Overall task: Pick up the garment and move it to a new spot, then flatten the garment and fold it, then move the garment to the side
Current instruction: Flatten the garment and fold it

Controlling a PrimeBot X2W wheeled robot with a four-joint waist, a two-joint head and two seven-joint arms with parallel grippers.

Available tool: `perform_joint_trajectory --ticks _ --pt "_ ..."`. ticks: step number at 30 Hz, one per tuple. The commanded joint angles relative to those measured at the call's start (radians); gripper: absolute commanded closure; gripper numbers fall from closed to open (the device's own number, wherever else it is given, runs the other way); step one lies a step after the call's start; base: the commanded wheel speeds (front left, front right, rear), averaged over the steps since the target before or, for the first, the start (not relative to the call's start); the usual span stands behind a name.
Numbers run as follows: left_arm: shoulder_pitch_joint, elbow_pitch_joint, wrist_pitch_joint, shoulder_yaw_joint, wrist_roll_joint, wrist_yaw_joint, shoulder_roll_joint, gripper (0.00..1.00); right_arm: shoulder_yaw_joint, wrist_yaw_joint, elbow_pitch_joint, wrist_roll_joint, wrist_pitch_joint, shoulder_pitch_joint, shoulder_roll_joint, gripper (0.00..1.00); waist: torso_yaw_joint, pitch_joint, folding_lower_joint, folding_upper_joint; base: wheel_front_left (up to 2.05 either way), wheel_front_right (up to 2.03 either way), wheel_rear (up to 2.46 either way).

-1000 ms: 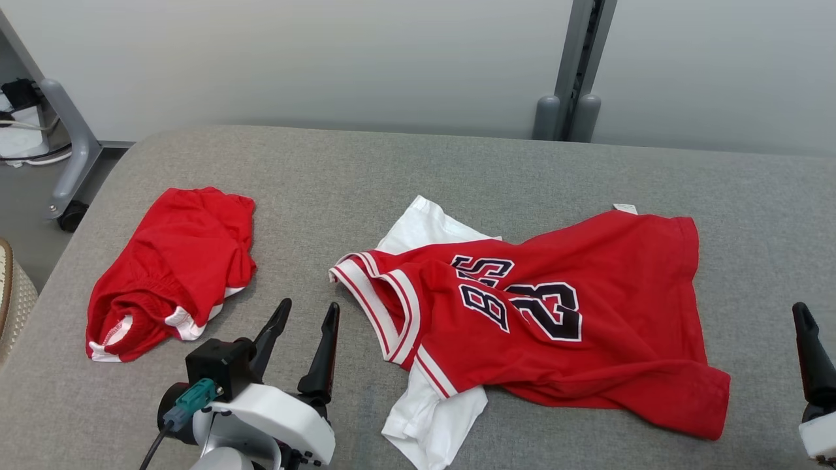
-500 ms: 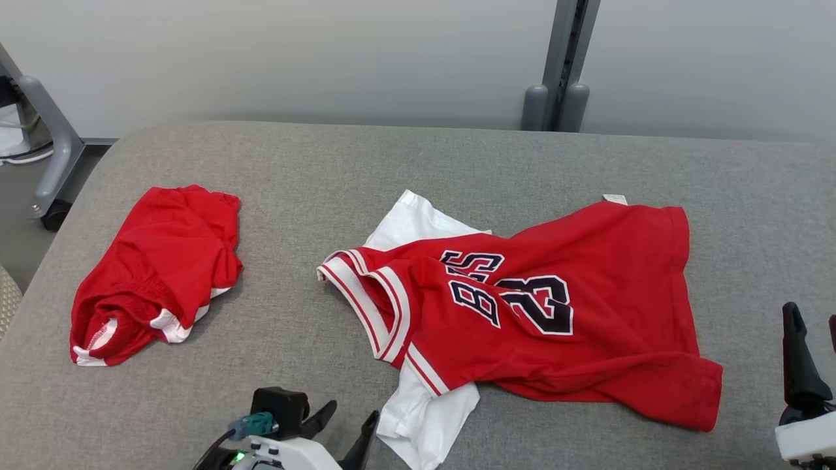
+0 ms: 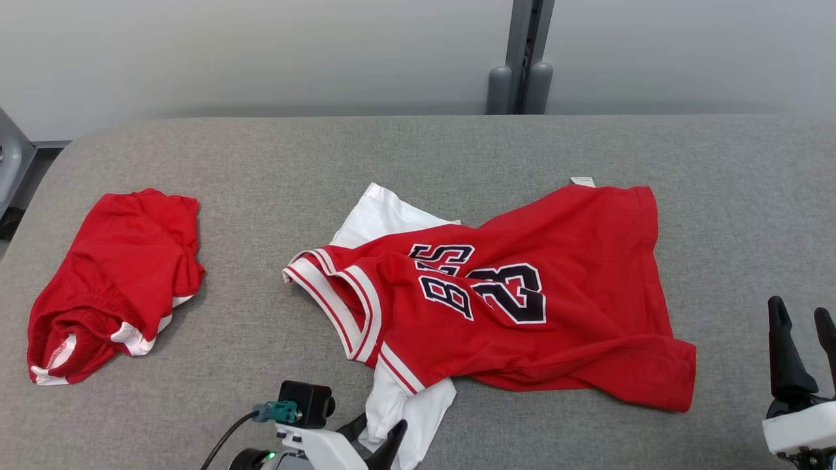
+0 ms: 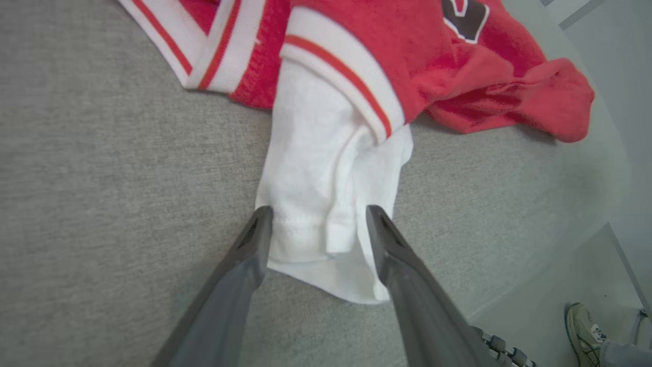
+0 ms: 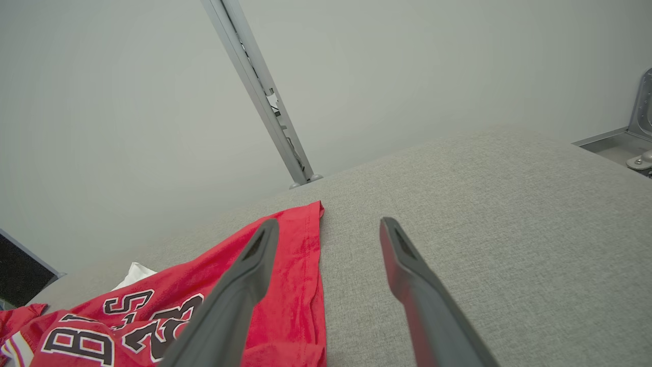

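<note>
Down and to the right the left gripper (image 4: 320,213) has swung since a second ago. Its two dark fingers now stand apart on either side of the white sleeve hem (image 4: 326,239), not yet closed on it, so the pick-up looks close at hand. The rumpled red number-23 jersey with white sleeves (image 3: 522,307) lies mid-way across the grey fabric-covered table (image 3: 418,150). The right gripper (image 3: 798,310) waits spread and empty off its right edge. Crumpled red shorts (image 3: 111,274) sit well apart.

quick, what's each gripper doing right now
left gripper: open, fingers either side of the white sleeve, not closed on it
right gripper: open, holding nothing
</note>
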Motion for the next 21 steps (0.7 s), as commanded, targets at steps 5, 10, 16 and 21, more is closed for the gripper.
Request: perform_joint_trajectory --ticks 5,10,16,21 --pt "-0.022 -0.052 -0.032 0.017 -0.002 -0.011 0.0 1.0 -0.002 0.002 0.01 0.001 -0.017 -0.011 -0.008 0.0 -0.006 0.006 0.0 0.0 0.0 0.0 0.0" --pt "-0.043 -0.15 -0.011 -0.006 0.043 0.006 0.028 1.0 0.003 0.002 0.021 -0.002 -0.024 -0.021 -0.006 0.0 -0.009 0.011 0.0 0.0 0.0 0.0 0.0" --pt "-0.106 -0.275 0.047 -0.085 0.108 0.008 -0.004 1.0 0.011 0.002 0.03 -0.013 -0.027 -0.031 0.0 0.0 -0.013 0.014 0.0 0.0 0.0 0.0 0.0" --pt "-0.171 -0.214 0.12 -0.173 0.134 -0.028 -0.069 0.0 0.036 0.002 0.045 -0.015 -0.021 -0.051 0.002 0.0 -0.031 0.024 0.0 0.0 0.0 0.0 0.0"
